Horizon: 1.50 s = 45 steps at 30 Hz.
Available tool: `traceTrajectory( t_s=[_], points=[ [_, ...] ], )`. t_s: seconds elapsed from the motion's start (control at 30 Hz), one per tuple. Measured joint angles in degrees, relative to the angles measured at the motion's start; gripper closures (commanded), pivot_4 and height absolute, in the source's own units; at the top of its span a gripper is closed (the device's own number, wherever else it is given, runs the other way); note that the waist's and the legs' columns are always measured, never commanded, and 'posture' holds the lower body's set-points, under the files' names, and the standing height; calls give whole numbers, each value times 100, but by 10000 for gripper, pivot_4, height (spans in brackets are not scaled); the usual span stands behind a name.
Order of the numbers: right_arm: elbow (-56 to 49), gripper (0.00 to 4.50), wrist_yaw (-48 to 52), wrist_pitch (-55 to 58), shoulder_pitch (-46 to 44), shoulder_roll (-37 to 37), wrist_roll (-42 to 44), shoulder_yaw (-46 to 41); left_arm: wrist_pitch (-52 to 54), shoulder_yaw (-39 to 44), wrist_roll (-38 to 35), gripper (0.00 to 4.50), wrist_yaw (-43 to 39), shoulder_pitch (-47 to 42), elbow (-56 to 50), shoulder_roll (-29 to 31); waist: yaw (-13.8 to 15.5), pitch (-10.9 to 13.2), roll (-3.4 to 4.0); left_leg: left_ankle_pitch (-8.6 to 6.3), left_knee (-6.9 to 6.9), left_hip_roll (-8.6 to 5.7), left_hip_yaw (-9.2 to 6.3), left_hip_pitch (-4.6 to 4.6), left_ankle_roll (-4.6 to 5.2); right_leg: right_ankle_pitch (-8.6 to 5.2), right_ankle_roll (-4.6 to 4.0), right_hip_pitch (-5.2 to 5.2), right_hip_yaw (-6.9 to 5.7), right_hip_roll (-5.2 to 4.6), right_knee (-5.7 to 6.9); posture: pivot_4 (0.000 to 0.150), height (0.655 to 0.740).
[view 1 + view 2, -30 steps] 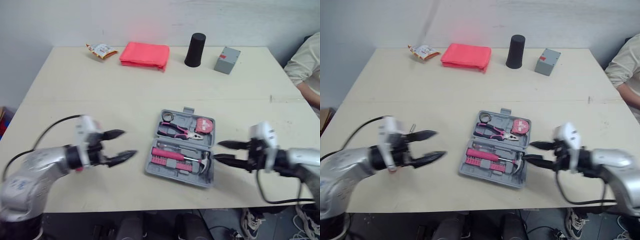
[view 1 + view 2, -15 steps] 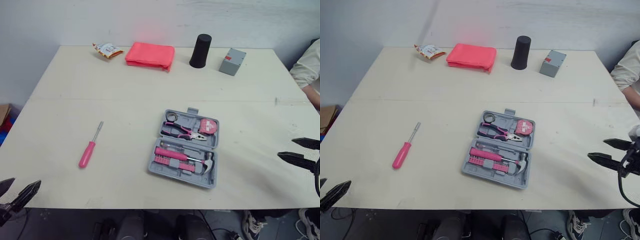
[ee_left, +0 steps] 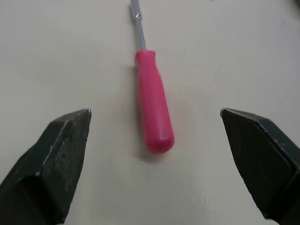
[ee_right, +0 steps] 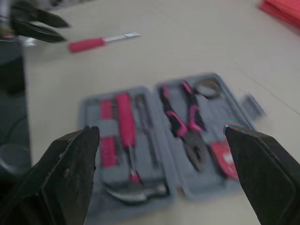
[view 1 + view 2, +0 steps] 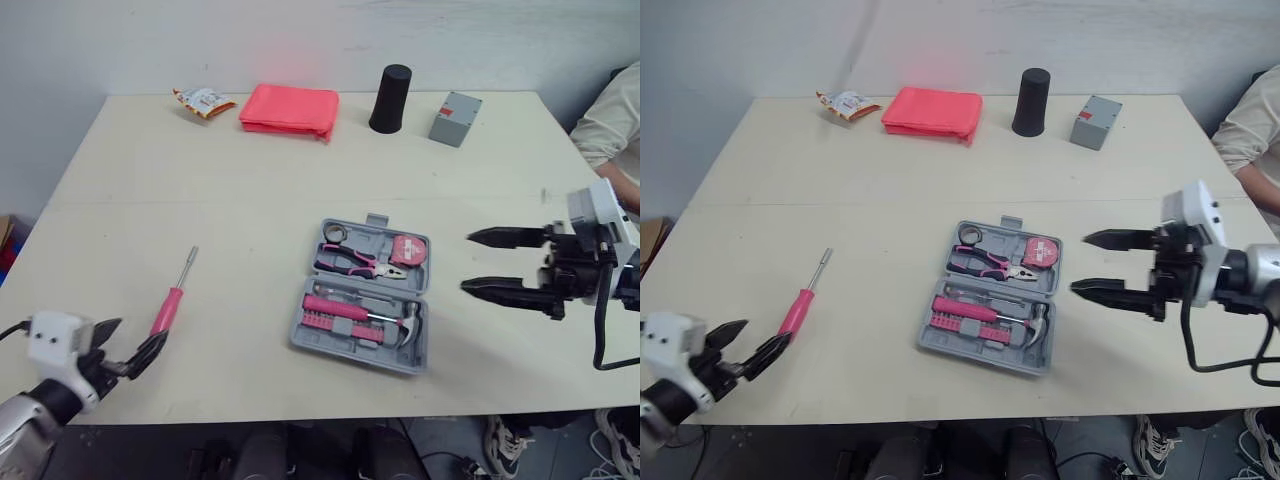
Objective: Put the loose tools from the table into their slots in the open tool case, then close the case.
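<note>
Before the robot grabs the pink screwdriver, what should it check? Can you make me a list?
1. Left gripper open: ok, its fingers are wide apart.
2. Pink-handled screwdriver with a metal shaft lying free on the pale wooden table: ok.
3. Handle lined up between the fingers: ok, judging by the left wrist view.
4. Grey plastic tool case open: ok.
5. Empty slot for the screwdriver: cannot tell.
6. Right gripper out of the way: ok, open, beside the case and not touching it.

tool case [image 5: 345, 353] 1 | screwdriver [image 5: 170, 305] 1 | cloth [image 5: 289, 108] 1 | cup [image 5: 390, 99] 1 | box [image 5: 455, 105] 1 | packet [image 5: 203, 100] 1
</note>
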Motion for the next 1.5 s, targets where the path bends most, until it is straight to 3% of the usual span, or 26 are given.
traceTrajectory(
  t_s=[0.13, 0.17, 0.27, 0.47, 0.63, 0.77, 0.87, 0.93, 1.1, 1.2, 1.33, 1.5],
  points=[
    [-518, 822, -67, 204, -579, 185, 412, 459, 125, -590, 301, 0, 331, -525, 231, 105, 12, 1, -9, 9, 0, -4, -1, -1, -17, 1, 2, 1, -2, 0, 0, 1500, 7355],
    [-547, 299, -76, 210, -644, 215, 431, 544, 142, -633, 357, 2653, 382, -582, 287, 108, 10, 3, -11, 8, 1, -4, -1, -2, -16, 2, 3, 0, -2, 0, -1, 1500, 7355],
    [-626, 0, -206, 253, -989, 398, 470, 859, 165, -877, 568, 12070, 480, -735, 592, 173, 0, 3, -12, 8, 2, -5, 1, -3, -16, 3, 6, -1, -1, -1, -1, 1500, 7355],
    [-658, 0, -363, 308, -1178, 559, 504, 972, 184, -983, 661, 39563, 504, -783, 641, 215, 1, 3, -12, 8, 1, -5, 0, -2, -17, 3, 6, -1, -1, -1, 0, 1500, 7355],
    [-677, 0, -426, 340, -1236, 567, 705, 990, 210, -893, 638, 39441, 337, -759, 644, 429, 0, 3, -14, 8, 0, -4, 0, -2, -17, 3, 6, -2, -2, -1, 1, 1500, 7355],
    [-677, 0, -399, 372, -1243, 501, 751, 978, 118, -669, 406, 39441, -659, -927, 441, 1588, 26, 15, -29, 12, 0, -4, -5, -10, -28, 3, 3, -10, -6, -4, 3, 1500, 7355],
    [-687, 0, -356, 451, -1223, 392, 807, 949, -16, -1052, 42, 39441, -1561, -2040, 181, 2452, 89, 18, -23, -2, -2, -16, -4, -10, -53, 7, 4, -8, -3, -17, -3, 1500, 7355],
    [-726, 0, -320, 479, -1110, 296, 798, 936, -140, -1921, 28, 39441, -2088, -2993, 202, 2769, 109, 23, -12, -3, -4, -24, 0, -7, -51, 8, 7, -5, -1, -21, -5, 1500, 7355],
    [-952, 0, -268, 613, -472, -29, 721, 999, -344, -4236, 511, 39441, -3040, -5018, 626, 2424, 138, 26, -10, 20, -4, -18, 12, -18, -18, 11, 13, -8, -3, 20, 11, 1500, 7355],
    [-1210, 0, -236, 585, 361, -520, 400, 757, -198, -5330, 900, 39441, -3308, -5952, 1019, 1804, 152, 37, -24, 20, -4, -16, 21, -19, -13, 10, 14, -10, -1, 45, 10, 1500, 7355],
    [-1502, 0, -333, 755, 1037, -636, 405, 347, -55, -6337, 1337, 39441, -3617, -6408, 1143, 1431, 128, 42, -31, 23, 1, -16, 33, -16, -4, 11, 18, -11, 13, 44, 12, 1500, 7355],
    [-1690, 0, -481, 975, 1332, -697, 592, -120, -107, -6930, 1745, 39441, -3869, -6490, 1268, 1246, 153, 49, -41, 41, 8, -10, 16, -13, -7, 11, 19, -5, 11, 20, 1, 1500, 7355]
  ],
)
